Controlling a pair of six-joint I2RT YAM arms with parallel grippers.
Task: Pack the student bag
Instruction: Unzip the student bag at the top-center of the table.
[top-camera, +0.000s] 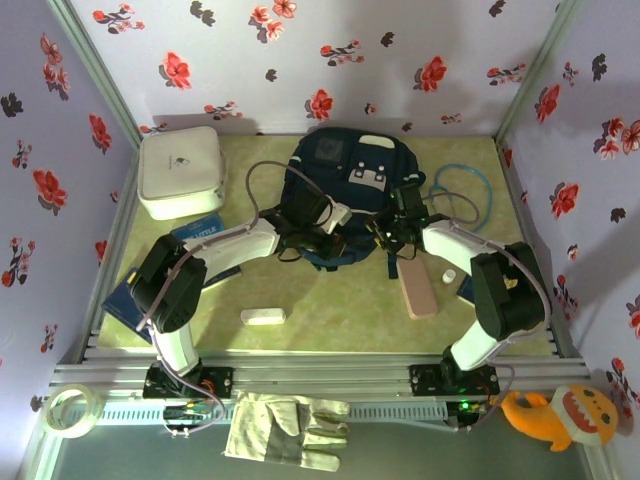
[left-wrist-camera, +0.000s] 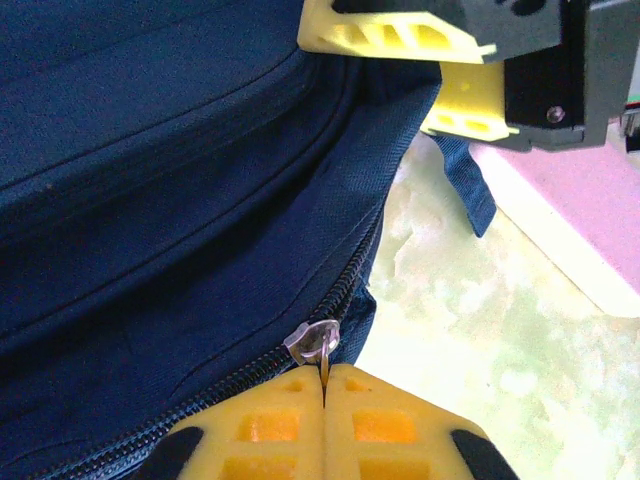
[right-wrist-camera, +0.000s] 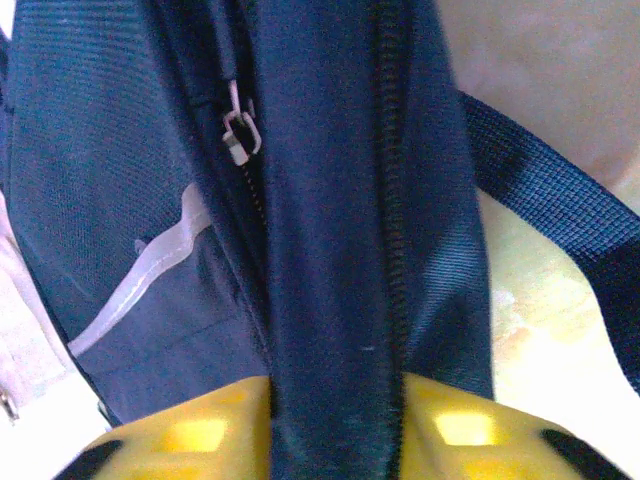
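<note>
Unzipping looks the step in hand: the bag (top-camera: 340, 190) lies far-centre on the table (top-camera: 330, 300); left gripper (left-wrist-camera: 323, 385) pinches the zipper pull (left-wrist-camera: 312, 343), right gripper (right-wrist-camera: 335, 400) clamps a bag fold. Next, the pull needs drawing along its track.

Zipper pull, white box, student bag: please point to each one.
zipper pull (left-wrist-camera: 312, 342): left wrist view, its silver slider end.
white box (top-camera: 180, 166): top view, middle of its lid.
student bag (top-camera: 342, 168): top view, its upper front.
</note>
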